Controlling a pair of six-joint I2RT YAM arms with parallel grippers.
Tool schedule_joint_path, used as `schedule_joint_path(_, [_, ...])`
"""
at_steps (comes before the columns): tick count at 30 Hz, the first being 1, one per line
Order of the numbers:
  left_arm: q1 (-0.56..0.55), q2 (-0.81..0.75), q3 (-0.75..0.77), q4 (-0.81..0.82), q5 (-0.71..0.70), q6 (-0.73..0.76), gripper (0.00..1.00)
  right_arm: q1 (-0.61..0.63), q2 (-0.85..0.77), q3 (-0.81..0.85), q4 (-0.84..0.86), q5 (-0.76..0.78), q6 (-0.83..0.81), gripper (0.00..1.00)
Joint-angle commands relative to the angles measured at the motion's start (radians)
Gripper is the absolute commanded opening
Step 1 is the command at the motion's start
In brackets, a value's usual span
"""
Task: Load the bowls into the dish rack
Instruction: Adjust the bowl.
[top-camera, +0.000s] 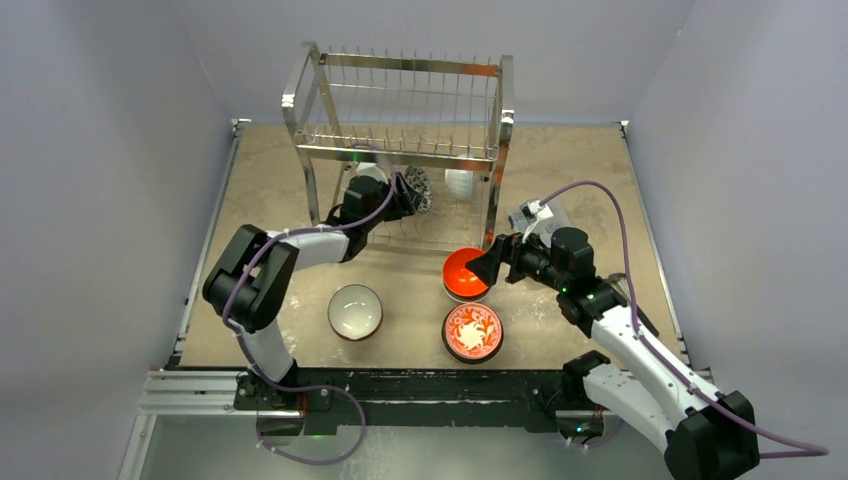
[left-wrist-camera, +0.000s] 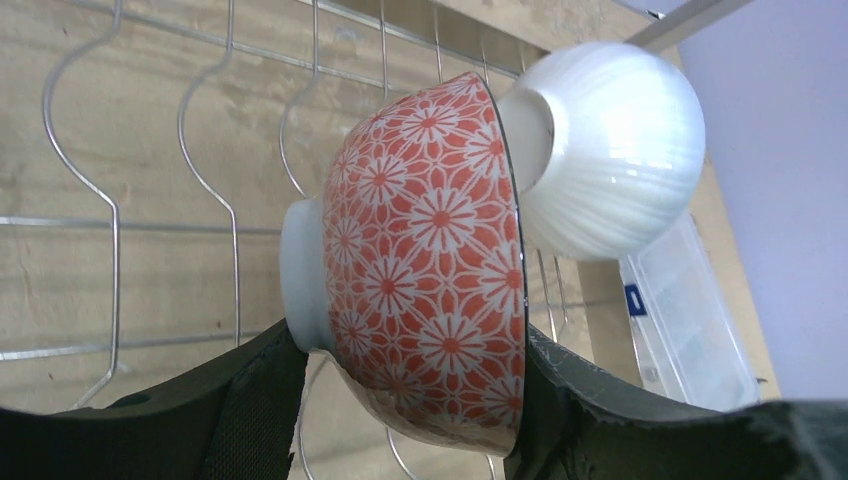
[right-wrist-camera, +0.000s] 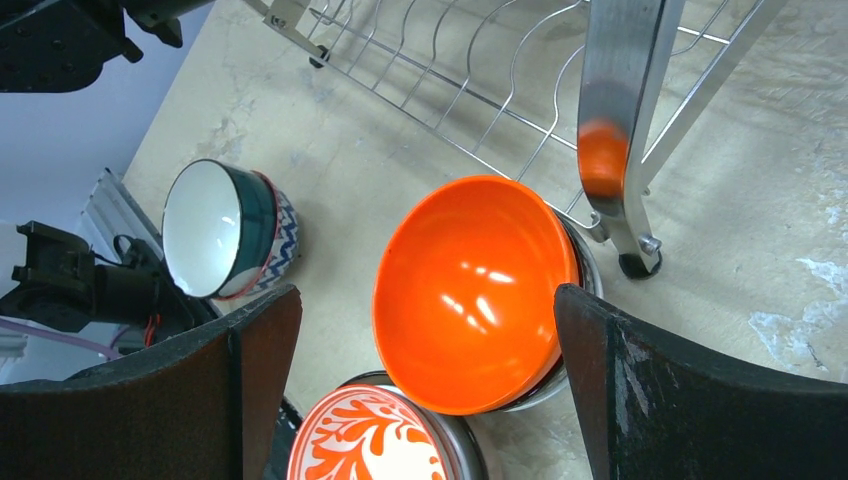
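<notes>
- Top view: I am reaching my left hand (top-camera: 405, 197) under the dish rack (top-camera: 400, 150). My right hand (top-camera: 487, 266) is hovering at the orange bowl (top-camera: 462, 270).
- Left wrist view: that hand is clamping the floral bowl (left-wrist-camera: 430, 260) on edge, just beside the white bowl (left-wrist-camera: 610, 150).
- Right wrist view: the jaws are standing wide apart, with the orange bowl lying straight ahead between them.

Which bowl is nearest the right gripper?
The plain orange bowl beside the rack leg, framed by the open right gripper; the red leaf-patterned bowl lies farther off.

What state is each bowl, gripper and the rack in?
Floral bowl: on edge, gripped.
White bowl: on edge in rack.
Orange bowl: tilted, ungripped.
Leaf-pattern bowl: upright on table.
Blue-patterned bowl: upright on table.
Dish rack: standing upright.
Left gripper: shut on floral bowl.
Right gripper: open.
</notes>
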Motion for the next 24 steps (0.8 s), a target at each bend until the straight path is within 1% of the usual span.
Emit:
schedule_joint_path(1, [0.004, 0.033, 0.098, 0.089, -0.075, 0.083, 0.00, 0.000, -0.014, 0.031, -0.002, 0.022, -0.026, 0.97])
schedule_joint_path(8, [0.005, 0.110, 0.192, 0.066, -0.128, 0.168, 0.00, 0.000, -0.006, 0.033, -0.005, 0.027, -0.035, 0.98])
schedule_joint_path(16, [-0.011, 0.168, 0.266, 0.035, -0.154, 0.247, 0.00, 0.000, 0.004, 0.036, -0.004, 0.025, -0.034, 0.97])
schedule_joint_path(20, [-0.052, 0.180, 0.286, 0.006, -0.261, 0.318, 0.00, 0.001, 0.004, 0.036, -0.007, 0.028, -0.037, 0.98])
schedule_joint_path(24, [-0.080, 0.189, 0.309, -0.052, -0.382, 0.335, 0.00, 0.000, 0.004, 0.035, -0.011, 0.027, -0.040, 0.97])
